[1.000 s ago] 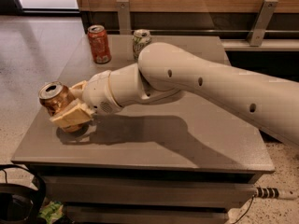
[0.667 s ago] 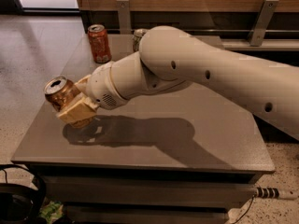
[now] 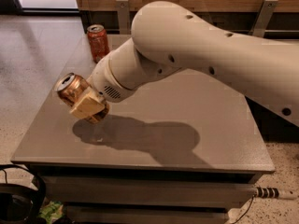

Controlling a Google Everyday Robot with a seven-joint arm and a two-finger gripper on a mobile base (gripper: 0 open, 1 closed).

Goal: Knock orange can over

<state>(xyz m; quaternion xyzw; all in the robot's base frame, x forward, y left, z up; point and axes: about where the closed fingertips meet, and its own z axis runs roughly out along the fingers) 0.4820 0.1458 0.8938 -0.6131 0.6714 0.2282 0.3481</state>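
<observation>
The orange can (image 3: pixel 70 88) has a coppery body and a silvery top. It is tilted steeply, top pointing up and to the left, over the left part of the grey table (image 3: pixel 205 111). Its shadow lies on the table below it, so it seems lifted off the surface. My gripper (image 3: pixel 88 106) is at the left of the table, closed around the can's lower body. One tan finger (image 3: pixel 87 103) lies across the front of the can. The big white arm reaches in from the right.
A deeper red-orange can (image 3: pixel 98 41) stands upright at the table's back left corner. The arm hides the back middle of the table. A black rounded object is at the lower left. Wooden panelling with metal brackets (image 3: pixel 263 13) runs behind.
The arm has risen and swung closer to the camera. The orange can has moved to the right in the gripper and slightly higher above the table.
</observation>
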